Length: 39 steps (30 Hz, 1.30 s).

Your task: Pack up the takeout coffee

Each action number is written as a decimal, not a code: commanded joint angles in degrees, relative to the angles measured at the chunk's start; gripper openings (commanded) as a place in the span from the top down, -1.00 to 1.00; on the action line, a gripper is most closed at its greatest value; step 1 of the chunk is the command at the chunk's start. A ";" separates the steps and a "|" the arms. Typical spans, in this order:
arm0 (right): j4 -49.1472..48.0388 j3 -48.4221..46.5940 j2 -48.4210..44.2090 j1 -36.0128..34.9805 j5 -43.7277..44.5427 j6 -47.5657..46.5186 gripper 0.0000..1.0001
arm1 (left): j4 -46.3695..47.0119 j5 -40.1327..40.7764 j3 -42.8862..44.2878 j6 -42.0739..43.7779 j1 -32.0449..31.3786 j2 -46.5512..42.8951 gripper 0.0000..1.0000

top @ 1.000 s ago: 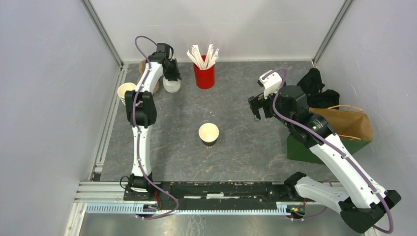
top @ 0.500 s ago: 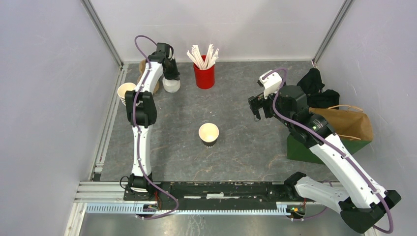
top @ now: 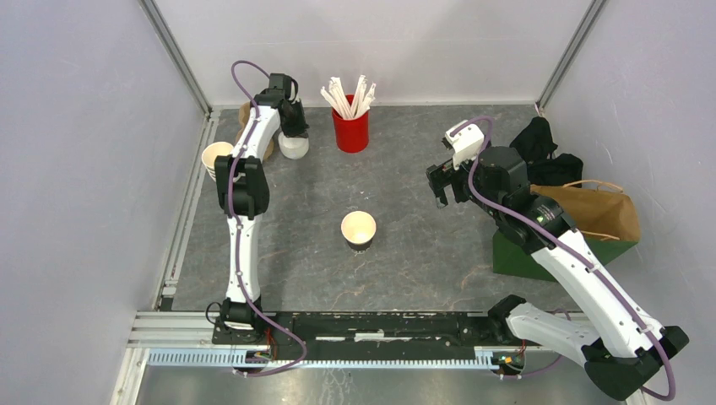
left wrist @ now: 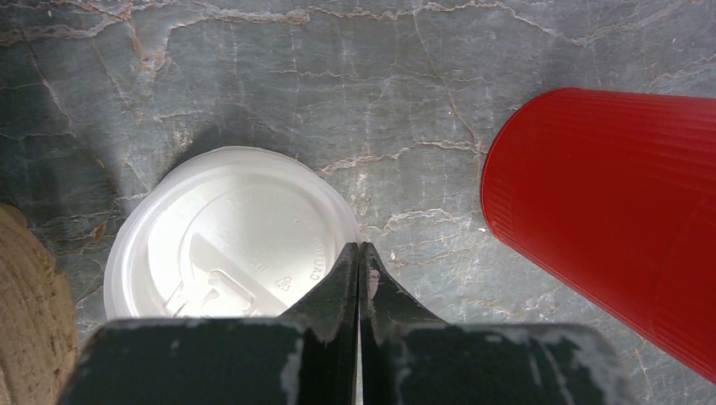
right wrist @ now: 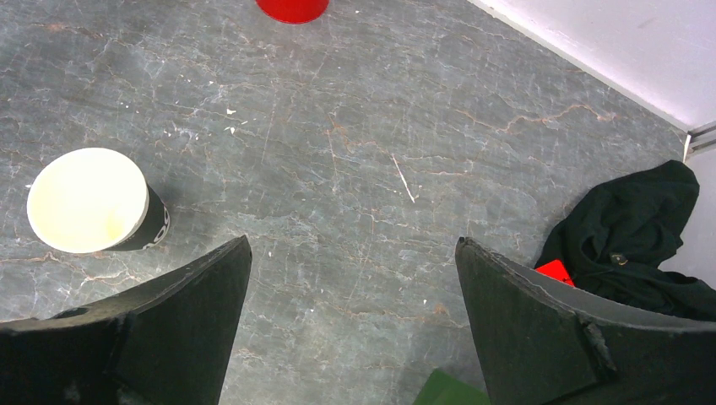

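Note:
No lidded takeout coffee is in view. A lidless black paper cup with a cream inside stands mid-table, and it also shows at the left of the right wrist view. At the far left, my left gripper points down at a stack of white lids. In the left wrist view its jaws are pressed together on the right rim of the top white lid. My right gripper hovers right of the cup, open and empty.
A red holder full of white sticks stands just right of the lids. A stack of lidless cups and a brown object sit at the far left. A green paper bag with a brown inside and black cloth are on the right.
My left gripper's jaws have closed at the lid stack. The right arm and the cup have not moved.

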State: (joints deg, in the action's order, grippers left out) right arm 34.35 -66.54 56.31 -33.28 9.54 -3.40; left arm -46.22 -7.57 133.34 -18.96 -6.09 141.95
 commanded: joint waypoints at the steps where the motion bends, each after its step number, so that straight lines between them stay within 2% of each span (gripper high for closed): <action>1: -1.83 -1.21 -0.85 -0.26 0.17 0.15 -0.96 | -0.01 1.20 2.01 2.14 -0.05 -3.82 0.96; 15: -1.83 -1.67 -0.69 -0.27 0.22 -0.29 -0.96 | -0.05 0.62 1.35 1.29 -0.59 -8.93 0.96; 24: -1.97 -1.54 -0.86 -0.30 0.26 -0.20 -0.96 | 0.01 5.74 -0.22 -1.14 -1.16 -14.26 0.96; 29: -2.16 -1.21 -1.02 -0.29 -0.04 0.05 -0.96 | -0.09 5.74 -0.72 -3.28 -1.12 -17.04 0.96; 35: -2.49 -1.12 -1.28 -0.22 0.22 0.28 -0.96 | 0.68 2.42 -7.24 -10.71 -1.11 -24.96 0.96; 39: -2.95 -1.18 -1.05 -0.25 -1.14 1.15 -0.96 | 5.24 -3.36 -17.81 -17.93 -1.12 -35.21 0.97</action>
State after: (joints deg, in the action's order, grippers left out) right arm 34.06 -66.54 56.01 -33.28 9.47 -3.27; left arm -45.80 -4.89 122.54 -27.29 -6.98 118.10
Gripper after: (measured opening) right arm 0.979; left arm 0.026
